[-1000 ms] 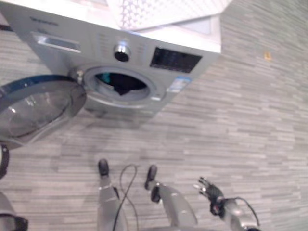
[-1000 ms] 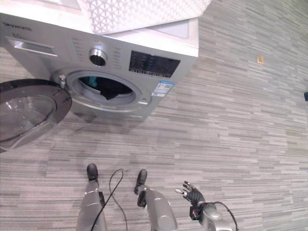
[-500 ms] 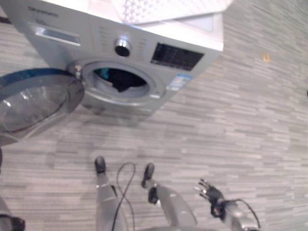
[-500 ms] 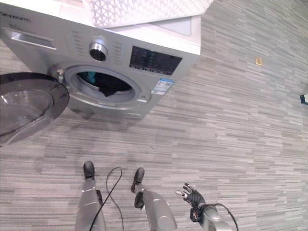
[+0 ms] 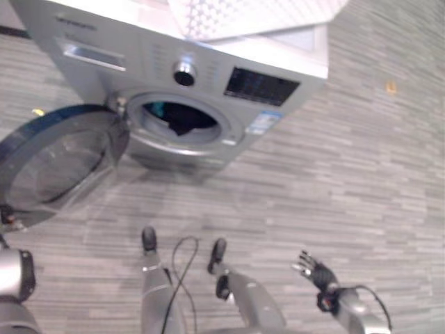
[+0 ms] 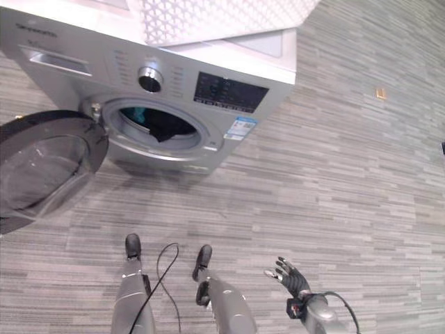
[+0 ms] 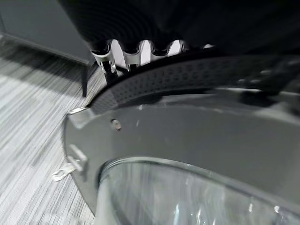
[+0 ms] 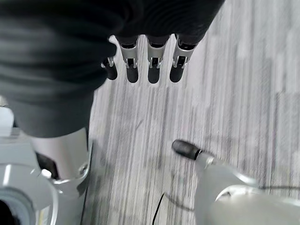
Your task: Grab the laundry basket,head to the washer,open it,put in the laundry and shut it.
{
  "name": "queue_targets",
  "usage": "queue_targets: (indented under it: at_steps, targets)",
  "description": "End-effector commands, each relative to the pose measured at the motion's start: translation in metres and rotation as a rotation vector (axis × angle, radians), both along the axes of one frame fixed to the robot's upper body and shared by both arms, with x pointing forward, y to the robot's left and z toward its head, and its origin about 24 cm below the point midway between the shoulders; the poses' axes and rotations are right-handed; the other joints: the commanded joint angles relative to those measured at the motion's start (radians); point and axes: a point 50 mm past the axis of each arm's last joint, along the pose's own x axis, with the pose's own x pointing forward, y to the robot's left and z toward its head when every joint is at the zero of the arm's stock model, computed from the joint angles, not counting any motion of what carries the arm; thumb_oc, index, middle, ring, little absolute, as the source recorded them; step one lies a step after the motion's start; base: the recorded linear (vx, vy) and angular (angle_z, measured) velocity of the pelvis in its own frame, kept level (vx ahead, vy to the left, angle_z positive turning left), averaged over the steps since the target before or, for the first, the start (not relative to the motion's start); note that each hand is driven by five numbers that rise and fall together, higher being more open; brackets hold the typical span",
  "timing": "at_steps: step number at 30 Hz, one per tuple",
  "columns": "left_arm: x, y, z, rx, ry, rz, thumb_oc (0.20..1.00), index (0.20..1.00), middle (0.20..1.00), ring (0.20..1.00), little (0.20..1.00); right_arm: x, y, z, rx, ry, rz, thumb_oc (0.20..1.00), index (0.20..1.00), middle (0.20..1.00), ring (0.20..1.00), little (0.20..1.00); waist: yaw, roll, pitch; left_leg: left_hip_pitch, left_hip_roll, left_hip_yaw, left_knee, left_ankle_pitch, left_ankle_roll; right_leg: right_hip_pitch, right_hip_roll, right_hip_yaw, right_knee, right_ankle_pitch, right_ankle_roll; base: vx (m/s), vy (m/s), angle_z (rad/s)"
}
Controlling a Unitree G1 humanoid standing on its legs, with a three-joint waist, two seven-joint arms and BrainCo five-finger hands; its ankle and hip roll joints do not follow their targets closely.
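Most is done, we judge: laundry (image 6: 163, 125) lies in the washer (image 6: 208, 83), our left hand (image 7: 119, 54) hooks fingers over the open door (image 6: 42, 167) for shutting, and our right hand (image 6: 292, 278) hangs open, empty.

The washer (image 6: 174, 76) stands ahead on the floor (image 6: 348, 181), its door (image 6: 42, 170) swung wide to the left. Laundry (image 6: 163, 125) lies inside the drum. The laundry basket (image 6: 222, 17) sits on top of the washer. The right hand (image 6: 292, 278) hangs low right, well apart.
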Motion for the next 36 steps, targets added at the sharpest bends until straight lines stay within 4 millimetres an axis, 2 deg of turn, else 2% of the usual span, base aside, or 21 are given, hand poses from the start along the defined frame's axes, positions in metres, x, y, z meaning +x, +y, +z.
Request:
queue_targets:
  at_steps: [1, 2, 4, 5, 6, 7, 8, 11, 12, 13, 14, 18, 20, 21, 29, 34, 36]
  targets:
    - [0.038, -0.131, -0.128, -0.204, 0.332, -0.451, 1.000, 1.000, 1.000, 1.000, 1.000, 0.019, 0.008, 0.009, -0.026, -0.078, 0.017, 1.000, 1.000, 1.000, 1.000, 1.000, -0.088, -0.124, 0.028, -0.065, 0.027, -0.034, 0.106, -0.067, 0.032, -0.029, -0.072, 0.077, 0.053, 0.006, 0.081, -0.01, 0.067, 0.08]
    - [0.046, -0.175, -0.144, -0.218, 0.282, -0.630, 1.000, 1.000, 1.000, 1.000, 1.000, 0.021, 0.006, 0.010, -0.030, -0.093, -0.011, 1.000, 1.000, 1.000, 1.000, 1.000, -0.069, -0.094, 0.055, -0.054, 0.017, -0.036, 0.099, -0.065, 0.035, -0.022, -0.080, 0.072, 0.062, -0.003, 0.082, -0.02, 0.094, 0.05]
    - [0.051, -0.214, -0.149, -0.303, 0.176, -0.786, 1.000, 1.000, 1.000, 1.000, 1.000, 0.022, 0.008, 0.011, -0.018, -0.105, -0.013, 1.000, 1.000, 1.000, 1.000, 1.000, -0.053, -0.072, 0.073, -0.034, 0.012, -0.033, 0.094, -0.064, 0.036, -0.009, -0.086, 0.070, 0.070, -0.011, 0.084, -0.01, 0.064, 0.16]
    - [0.052, -0.226, -0.149, -0.338, 0.143, -0.836, 1.000, 1.000, 1.000, 1.000, 1.000, 0.022, 0.008, 0.011, -0.016, -0.103, -0.011, 1.000, 1.000, 1.000, 1.000, 1.000, -0.049, -0.066, 0.078, -0.027, 0.009, -0.032, 0.092, -0.064, 0.037, -0.003, -0.089, 0.068, 0.072, -0.014, 0.084, 0.00, 0.017, 0.22]
    - [0.052, -0.226, -0.149, -0.338, 0.144, -0.836, 1.000, 1.000, 1.000, 1.000, 1.000, 0.022, 0.008, 0.011, -0.016, -0.103, -0.011, 1.000, 1.000, 1.000, 1.000, 1.000, -0.049, -0.066, 0.078, -0.026, 0.009, -0.032, 0.091, -0.064, 0.037, -0.002, -0.089, 0.068, 0.072, -0.014, 0.084, 0.00, 0.028, 0.16]
    - [0.057, -0.252, -0.140, -0.356, 0.071, -0.964, 1.000, 1.000, 1.000, 1.000, 1.000, 0.021, 0.007, 0.010, -0.022, -0.096, 0.011, 1.000, 1.000, 1.000, 1.000, 1.000, -0.041, -0.050, 0.086, -0.015, 0.004, -0.032, 0.087, -0.063, 0.038, 0.007, -0.093, 0.066, 0.077, -0.021, 0.085, 0.00, 0.018, 0.13]
    - [0.056, -0.252, -0.140, -0.356, 0.072, -0.964, 1.000, 1.000, 1.000, 1.000, 1.000, 0.021, 0.007, 0.010, -0.022, -0.096, 0.011, 1.000, 1.000, 1.000, 1.000, 1.000, -0.040, -0.050, 0.086, -0.014, 0.004, -0.032, 0.087, -0.063, 0.038, 0.007, -0.093, 0.066, 0.077, -0.021, 0.085, 0.00, 0.026, 0.10]
    - [0.064, -0.288, -0.120, -0.389, -0.030, -1.142, 1.000, 1.000, 1.000, 1.000, 1.000, 0.017, 0.004, 0.007, -0.034, -0.071, 0.038, 1.000, 1.000, 1.000, 1.000, 1.000, -0.034, -0.028, 0.093, 0.002, -0.002, -0.032, 0.082, -0.064, 0.039, 0.022, -0.101, 0.060, 0.084, -0.030, 0.086, 0.00, 0.005, 0.02]
    - [0.065, -0.295, -0.117, -0.405, -0.052, -1.165, 1.000, 1.000, 1.000, 1.000, 1.000, 0.016, 0.003, 0.007, -0.037, -0.065, 0.039, 1.000, 1.000, 1.000, 1.000, 1.000, -0.034, -0.024, 0.093, 0.004, -0.005, -0.032, 0.082, -0.065, 0.039, 0.024, -0.102, 0.059, 0.086, -0.031, 0.086, -0.02, 0.032, -0.02]
    - [0.068, -0.315, -0.105, -0.424, -0.100, -1.252, 1.000, 1.000, 1.000, 1.000, 1.000, 0.015, 0.001, 0.004, -0.043, -0.054, 0.028, 1.000, 1.000, 1.000, 1.000, 1.000, -0.033, -0.011, 0.095, 0.014, -0.009, -0.028, 0.080, -0.067, 0.042, 0.028, -0.106, 0.060, 0.094, -0.035, 0.087, -0.02, 0.027, -0.04]
    - [0.068, -0.315, -0.105, -0.424, -0.100, -1.252, 1.000, 1.000, 1.000, 1.000, 1.000, 0.015, 0.001, 0.004, -0.043, -0.054, 0.028, 1.000, 1.000, 1.000, 1.000, 1.000, -0.032, -0.012, 0.095, 0.015, -0.009, -0.027, 0.080, -0.067, 0.042, 0.029, -0.107, 0.061, 0.094, -0.035, 0.087, -0.02, 0.036, -0.04]
    - [0.076, -0.345, -0.085, -0.411, -0.151, -1.372, 1.000, 1.000, 1.000, 1.000, 1.000, 0.014, -0.002, 0.002, -0.049, -0.045, 0.014, 1.000, 1.000, 1.000, 1.000, 1.000, -0.037, 0.000, 0.096, 0.032, -0.016, -0.022, 0.076, -0.070, 0.045, 0.034, -0.116, 0.066, 0.106, -0.039, 0.087, -0.02, 0.022, -0.06]
    - [0.081, -0.356, -0.072, -0.392, -0.189, -1.419, 1.000, 1.000, 1.000, 1.000, 1.000, 0.016, -0.002, 0.003, -0.053, -0.048, 0.019, 1.000, 1.000, 1.000, 1.000, 1.000, -0.041, 0.003, 0.097, 0.035, -0.017, -0.020, 0.078, -0.072, 0.046, 0.034, -0.118, 0.069, 0.110, -0.039, 0.089, -0.04, 0.028, -0.16]
    - [0.084, -0.364, -0.059, -0.359, -0.225, -1.472, 1.000, 1.000, 1.000, 1.000, 1.000, 0.018, -0.004, 0.004, -0.059, -0.056, 0.014, 1.000, 1.000, 1.000, 1.000, 1.000, -0.044, 0.007, 0.099, 0.039, -0.019, -0.017, 0.081, -0.077, 0.048, 0.033, -0.120, 0.073, 0.111, -0.036, 0.090, -0.04, 0.025, -0.18]
    - [0.075, -0.378, -0.028, -0.282, -0.347, -1.648, 1.000, 1.000, 1.000, 1.000, 1.000, 0.020, -0.003, 0.005, -0.039, -0.086, 0.011, 1.000, 1.000, 1.000, 1.000, 1.000, -0.041, 0.021, 0.109, 0.050, -0.023, -0.005, 0.090, -0.086, 0.049, 0.037, -0.130, 0.079, 0.115, -0.036, 0.092, -0.01, 0.012, -0.05]
    - [0.062, -0.369, -0.028, -0.359, -0.416, -1.655, 1.000, 1.000, 1.000, 1.000, 1.000, 0.016, 0.001, 0.002, -0.016, -0.088, 0.001, 1.000, 1.000, 1.000, 1.000, 1.000, -0.034, 0.024, 0.104, 0.056, -0.025, -0.003, 0.087, -0.088, 0.049, 0.042, -0.132, 0.080, 0.116, -0.036, 0.092, 0.00, -0.003, -0.01]
    - [0.051, -0.345, -0.038, -0.374, -0.433, -1.608, 1.000, 1.000, 1.000, 1.000, 1.000, 0.011, 0.006, -0.001, 0.006, -0.092, -0.002, 1.000, 1.000, 1.000, 1.000, 1.000, -0.020, 0.029, 0.090, 0.074, -0.025, 0.002, 0.079, -0.085, 0.046, 0.057, -0.132, 0.085, 0.113, -0.039, 0.091, 0.00, -0.019, -0.06]
